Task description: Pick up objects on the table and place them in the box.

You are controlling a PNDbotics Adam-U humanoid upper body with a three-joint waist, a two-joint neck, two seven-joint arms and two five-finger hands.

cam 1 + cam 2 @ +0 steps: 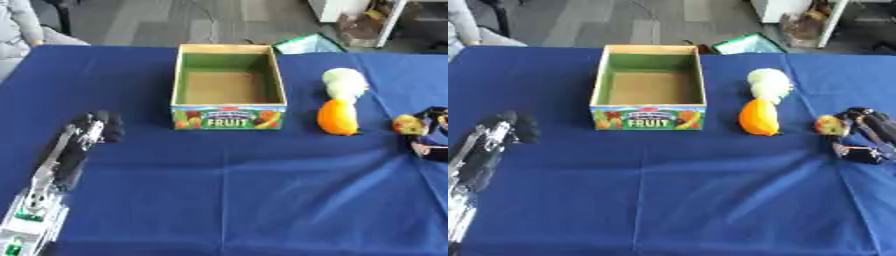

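Observation:
An open cardboard box (pixel 228 118) with "FRUIT" on its front stands at the middle back of the blue table, empty inside. To its right lie an orange fruit (pixel 338 118) and, just behind it, a pale green-white one (pixel 344 82). Further right, my right hand (pixel 864 136) has its half-open fingertips at a small yellow-red fruit (pixel 829 125) at table level. My left hand (pixel 94 127) hangs over the table's left side with fingers curled and nothing in it, well left of the box.
The blue cloth (pixel 245 190) covers the whole table. A green bag (pixel 308 44) lies on the floor behind the box. A person's sleeve (pixel 19 30) shows at the far left corner.

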